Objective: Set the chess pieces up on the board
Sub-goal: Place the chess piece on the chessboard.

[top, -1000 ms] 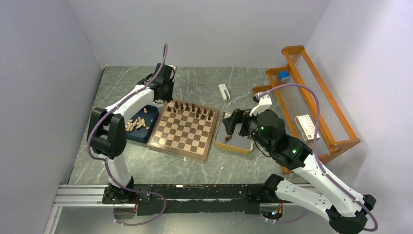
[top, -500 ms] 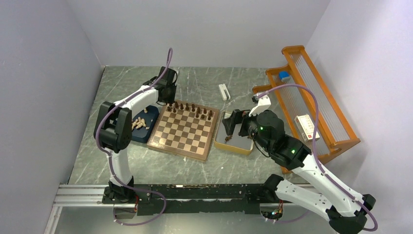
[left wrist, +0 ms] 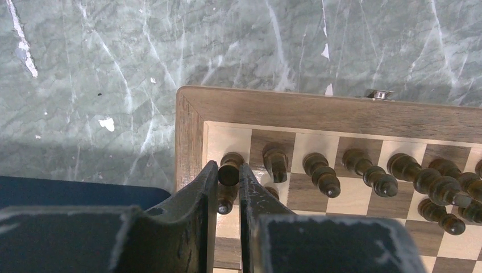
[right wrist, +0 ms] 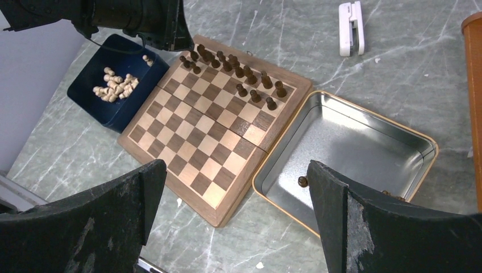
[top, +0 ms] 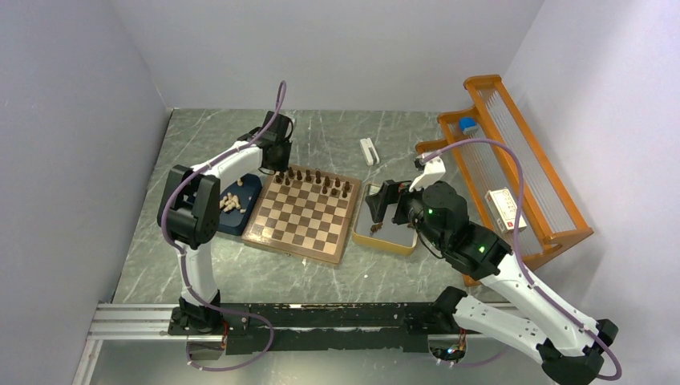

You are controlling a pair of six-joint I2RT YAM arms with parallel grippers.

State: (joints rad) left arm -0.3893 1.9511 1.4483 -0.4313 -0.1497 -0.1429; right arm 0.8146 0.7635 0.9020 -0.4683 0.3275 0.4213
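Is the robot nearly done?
Partly. Dark brown wooden chess pieces stand along the far rows of the chequered wooden board. The left end effector grips one at the corner. A few dark pieces lie in the silver tin; pale pieces wait in the blue tray.

A grey-green marbled tabletop with white veins is observed. It is enclosed at 9, 12 and 3 o'clock by plain pale lilac walls. An orange wooden rack is set at 2 o'clock. Even, soft lighting is recorded.

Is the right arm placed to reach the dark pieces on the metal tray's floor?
Likely yes: the right gripper hangs open over the tray, and the pieces lie uncovered on its floor.
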